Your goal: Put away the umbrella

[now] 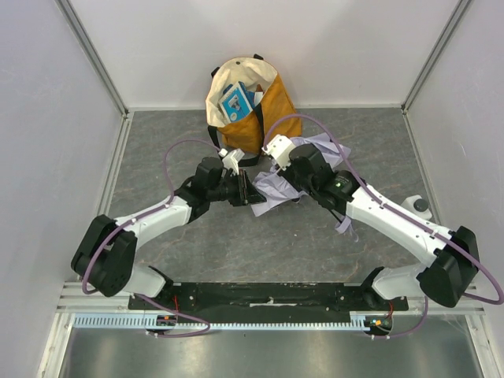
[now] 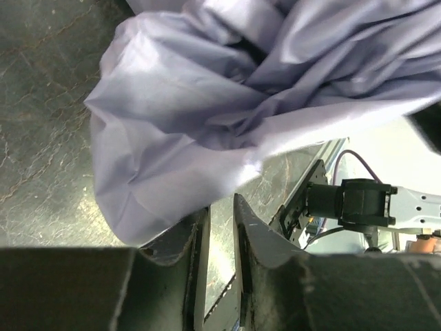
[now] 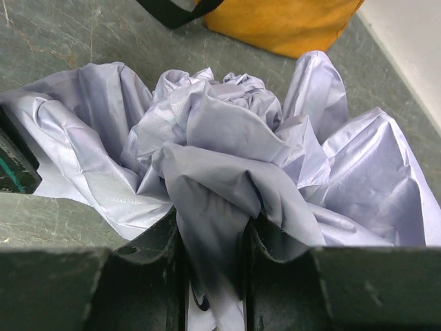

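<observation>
The umbrella hangs crumpled above the grey floor, held up by my right gripper, a bunch of pale lavender fabric. Its shaft is hidden. My right gripper is shut on a thick fold of the canopy; in the right wrist view the fabric runs down between the fingers of the gripper. My left gripper is at the canopy's left edge. In the left wrist view its jaws stand a narrow gap apart with only floor between them, and the fabric touches the left fingertip. A small lavender strip hangs below the right arm.
A mustard-and-cream tote bag stands open at the back wall, just behind both grippers, with blue-and-white items inside. Its orange side and black strap show in the right wrist view. Walls enclose left, right and back. My right arm shows in the left wrist view.
</observation>
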